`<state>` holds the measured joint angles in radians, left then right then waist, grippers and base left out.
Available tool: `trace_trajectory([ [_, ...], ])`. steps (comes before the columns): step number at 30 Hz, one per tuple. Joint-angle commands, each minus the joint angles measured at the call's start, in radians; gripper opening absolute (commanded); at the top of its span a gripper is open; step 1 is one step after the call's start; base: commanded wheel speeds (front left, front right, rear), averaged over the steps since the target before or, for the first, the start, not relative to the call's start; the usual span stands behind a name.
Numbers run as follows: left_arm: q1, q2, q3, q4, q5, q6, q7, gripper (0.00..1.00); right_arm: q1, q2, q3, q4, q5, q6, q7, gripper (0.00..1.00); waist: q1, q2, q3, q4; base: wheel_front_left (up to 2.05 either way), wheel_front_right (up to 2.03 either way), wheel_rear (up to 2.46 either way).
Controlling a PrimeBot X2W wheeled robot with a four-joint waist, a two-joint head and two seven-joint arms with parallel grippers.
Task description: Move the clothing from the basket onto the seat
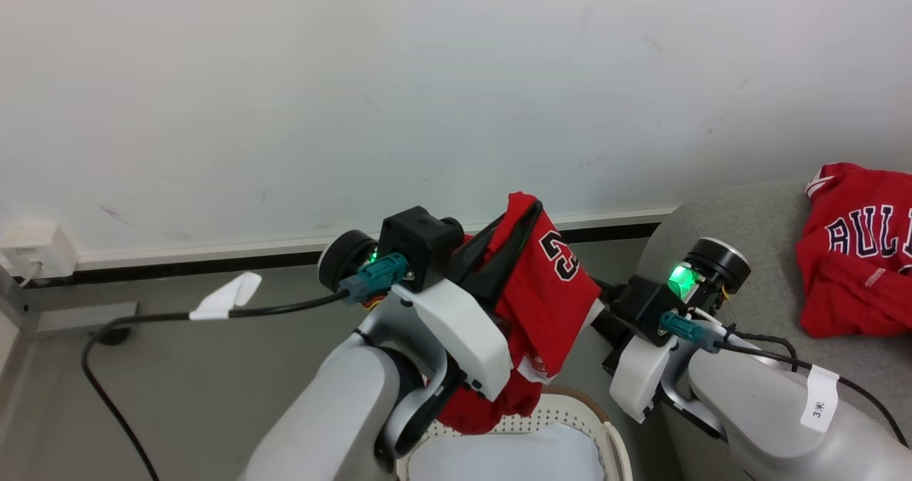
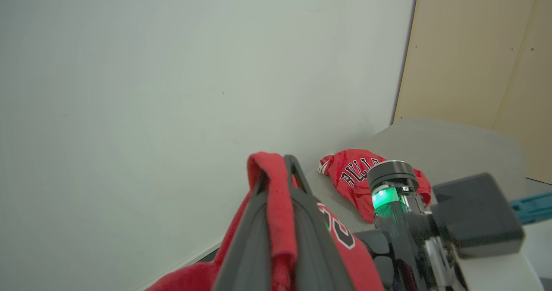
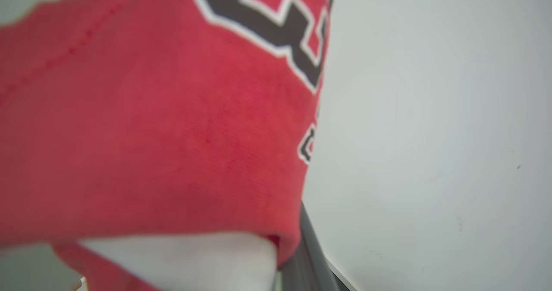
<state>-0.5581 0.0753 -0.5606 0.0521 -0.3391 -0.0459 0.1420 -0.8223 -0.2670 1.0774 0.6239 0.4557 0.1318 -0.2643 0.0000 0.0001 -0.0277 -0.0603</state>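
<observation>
My left gripper (image 1: 524, 228) is raised above the basket (image 1: 614, 442) and is shut on a fold of red clothing (image 1: 552, 303), a garment with a dark white-edged number that hangs down toward the basket. In the left wrist view its fingers (image 2: 258, 222) pinch the red fold (image 2: 278, 204). My right gripper (image 1: 597, 318) reaches in from the right at the garment's lower white-trimmed edge. Red cloth (image 3: 151, 123) drapes over it, with one dark finger (image 3: 304, 243) showing at the hem. Another red jersey (image 1: 858, 253) with block letters lies on the grey seat (image 1: 741, 246).
A white wall with a dark skirting strip stands close behind. A wall socket (image 1: 35, 249) and a black cable (image 1: 142, 318) are at the left over grey floor. Pale cloth (image 1: 506, 459) lies in the basket. A beige panel (image 2: 474, 54) rises beyond the seat.
</observation>
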Motion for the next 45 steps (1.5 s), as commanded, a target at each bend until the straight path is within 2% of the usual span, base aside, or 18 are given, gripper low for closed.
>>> trace_trajectory([
  [1,-0.01,0.008,0.004,0.002,-0.007,0.003,-0.007,0.0,0.002,-0.009,-0.006,-0.001,0.019,-0.002,0.0,0.0,0.0,-0.0001,0.0,0.002,0.0,0.0,0.0],
  [7,-0.002,0.025,0.008,0.022,0.004,0.013,-0.016,0.0,0.015,-0.014,-0.041,-0.006,0.034,-0.002,0.0,0.0,0.0,-0.0001,0.0,-0.001,0.0,0.0,0.0],
  [8,0.0,0.026,0.008,0.024,0.005,0.014,-0.019,0.03,0.019,-0.014,-0.044,-0.006,0.032,-0.002,0.0,0.0,0.0,-0.0001,-0.001,-0.002,0.0,0.0,0.0],
  [11,0.006,0.03,0.001,0.032,0.008,0.017,-0.018,0.45,0.025,-0.015,-0.062,-0.007,0.03,-0.002,0.0,0.0,0.0,-0.0001,-0.001,-0.005,0.0,0.0,0.0],
  [12,0.007,0.031,0.0,0.034,0.008,0.017,-0.016,0.94,0.027,-0.015,-0.071,-0.008,0.029,-0.002,0.0,0.0,0.0,-0.0001,0.0,-0.005,0.0,0.0,0.0],
  [13,0.008,0.032,-0.001,0.036,0.008,0.018,-0.016,1.0,0.027,-0.016,-0.082,-0.01,0.029,-0.002,0.0,0.0,0.0,-0.0001,0.0,-0.006,0.0,0.0,0.0],
  [33,0.028,0.051,-0.02,0.055,0.005,0.032,-0.029,1.0,0.054,-0.032,-0.202,-0.02,-0.005,-0.002,0.0,0.0,0.0,-0.0001,0.008,-0.026,0.0,0.0,0.0],
  [39,0.059,0.063,-0.03,0.054,0.012,0.038,-0.048,1.0,0.065,-0.05,-0.247,-0.032,0.0,-0.002,0.0,0.0,0.0,-0.0001,0.015,-0.072,0.0,0.0,0.0],
  [45,0.097,0.07,-0.048,0.057,0.015,0.043,-0.065,1.0,0.077,-0.097,-0.318,-0.062,-0.001,-0.002,0.0,0.0,0.0,-0.0001,0.037,-0.142,0.0,0.0,0.0],
])
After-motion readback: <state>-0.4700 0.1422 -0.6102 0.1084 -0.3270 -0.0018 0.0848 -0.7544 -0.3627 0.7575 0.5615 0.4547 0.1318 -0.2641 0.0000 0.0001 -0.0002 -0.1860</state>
